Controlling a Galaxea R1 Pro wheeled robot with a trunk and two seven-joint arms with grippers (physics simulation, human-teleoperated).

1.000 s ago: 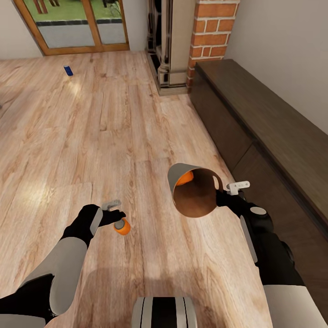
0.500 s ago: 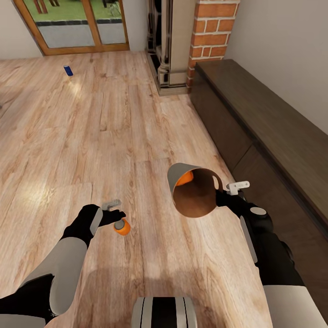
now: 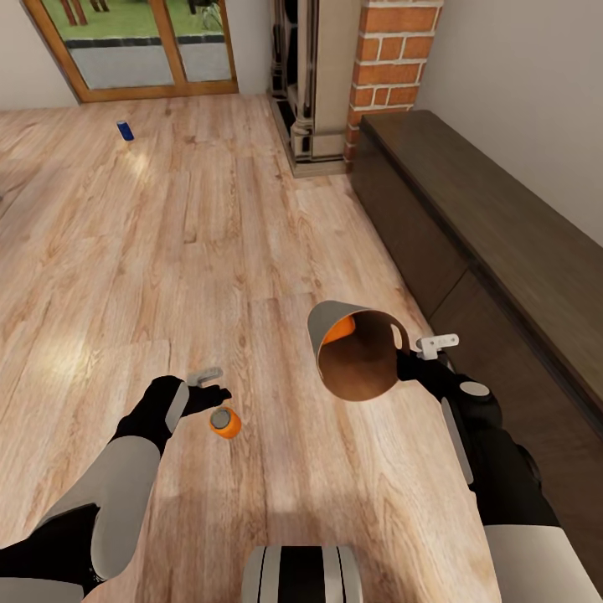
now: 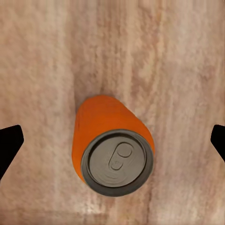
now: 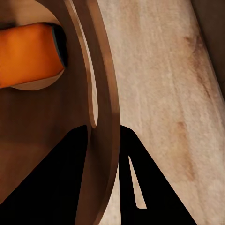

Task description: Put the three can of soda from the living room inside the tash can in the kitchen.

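Note:
An orange can of soda point(image 3: 224, 422) sits just below my left gripper point(image 3: 213, 383), silvery top toward the camera. In the left wrist view the can point(image 4: 112, 154) is free between widely spread fingertips point(image 4: 9, 143); the gripper is open. My right gripper point(image 3: 404, 355) is shut on the rim of the tash can point(image 3: 322, 323), held tilted above the floor with its mouth toward me. Another orange can point(image 3: 339, 328) lies inside it, also seen in the right wrist view point(image 5: 28, 56) past the coppery inner wall point(image 5: 47, 126). A dark blue can point(image 3: 126, 130) stands far off on the floor near the glass doors.
A long dark low cabinet point(image 3: 469, 218) runs along the right wall. A red-brick fireplace point(image 3: 394, 50) stands at the back, with wood-framed glass doors point(image 3: 134, 50) at the back left. Wood floor stretches between me and the blue can.
My left gripper is still open and not holding the orange can, which now sits slightly lower, apart from the fingers. The right arm and the tash can have not moved.

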